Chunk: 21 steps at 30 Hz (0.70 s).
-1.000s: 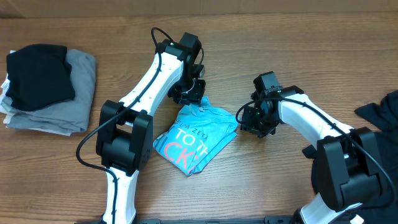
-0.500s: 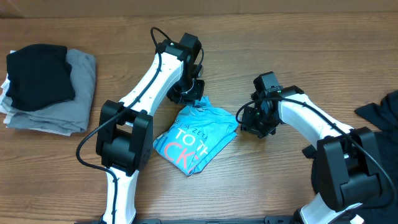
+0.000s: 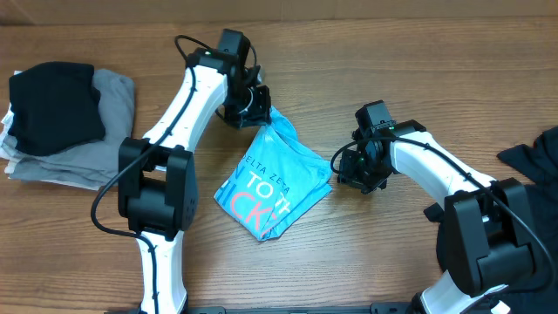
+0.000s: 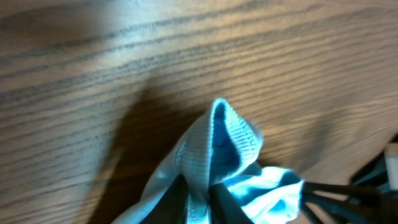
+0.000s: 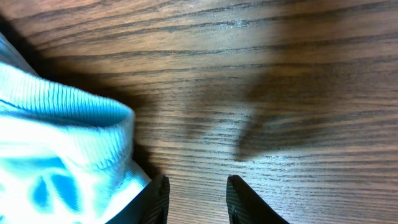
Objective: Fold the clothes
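The left claw (image 4: 198, 198) clamped a corner of the sky-blue fabric T-shirt (image 3: 272, 179). The right claw (image 5: 198, 196) stood apart, empty.

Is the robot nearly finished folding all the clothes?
Not yet. Done: a folded pile of black and grey clothes sits at the far left. In hand: the left gripper pinches a corner of the blue T-shirt, which looks partly folded; the right gripper is open beside it, holding nothing. Left: finishing that shirt, plus a black garment lying loose at the right edge.
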Motion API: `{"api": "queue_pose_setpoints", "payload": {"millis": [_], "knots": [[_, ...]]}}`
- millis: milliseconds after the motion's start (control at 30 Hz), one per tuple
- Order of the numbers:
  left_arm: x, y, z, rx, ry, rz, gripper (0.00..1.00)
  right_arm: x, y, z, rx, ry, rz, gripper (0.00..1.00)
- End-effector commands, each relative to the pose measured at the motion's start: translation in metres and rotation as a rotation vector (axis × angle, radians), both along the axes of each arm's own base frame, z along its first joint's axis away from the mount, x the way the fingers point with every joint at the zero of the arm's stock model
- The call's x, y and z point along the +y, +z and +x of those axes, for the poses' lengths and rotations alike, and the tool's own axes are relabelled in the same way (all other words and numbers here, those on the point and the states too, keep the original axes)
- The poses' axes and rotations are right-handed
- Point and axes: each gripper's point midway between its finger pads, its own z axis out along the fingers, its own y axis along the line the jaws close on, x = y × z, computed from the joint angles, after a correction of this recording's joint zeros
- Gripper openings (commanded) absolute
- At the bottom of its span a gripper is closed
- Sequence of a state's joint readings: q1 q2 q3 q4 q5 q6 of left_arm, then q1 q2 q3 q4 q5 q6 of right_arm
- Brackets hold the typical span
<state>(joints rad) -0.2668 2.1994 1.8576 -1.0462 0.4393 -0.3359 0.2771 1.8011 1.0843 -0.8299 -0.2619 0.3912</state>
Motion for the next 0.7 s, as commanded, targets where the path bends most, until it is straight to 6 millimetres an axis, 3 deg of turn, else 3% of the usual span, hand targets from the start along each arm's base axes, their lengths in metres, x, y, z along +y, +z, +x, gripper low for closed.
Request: {"api": "queue_pose_setpoints", "payload": {"millis": [0, 100, 333, 433, 533, 667], "knots": [[-0.018, 0.002, -0.009, 0.047, 0.012, -0.043, 0.51, 0.002, 0.003, 0.003, -0.015, 0.009, 0.005, 0.34], [-0.014, -0.004, -0.02, 0.065, -0.019, 0.016, 0.69, 0.002, 0.003, 0.003, -0.013, 0.009, 0.005, 0.34], [0.032, -0.02, -0.03, 0.078, -0.015, 0.298, 0.72, 0.007, 0.005, -0.011, 0.046, 0.012, 0.04, 0.34], [0.042, -0.023, -0.032, 0.066, -0.064, 0.35, 0.79, 0.033, 0.019, -0.038, 0.181, 0.015, 0.214, 0.34], [0.045, -0.027, -0.034, 0.071, -0.08, 0.356, 0.83, 0.054, 0.029, -0.053, 0.238, 0.039, 0.306, 0.34], [0.048, -0.036, -0.044, 0.106, -0.086, 0.365, 0.83, 0.074, 0.028, -0.046, 0.162, 0.112, 0.326, 0.4]]}}
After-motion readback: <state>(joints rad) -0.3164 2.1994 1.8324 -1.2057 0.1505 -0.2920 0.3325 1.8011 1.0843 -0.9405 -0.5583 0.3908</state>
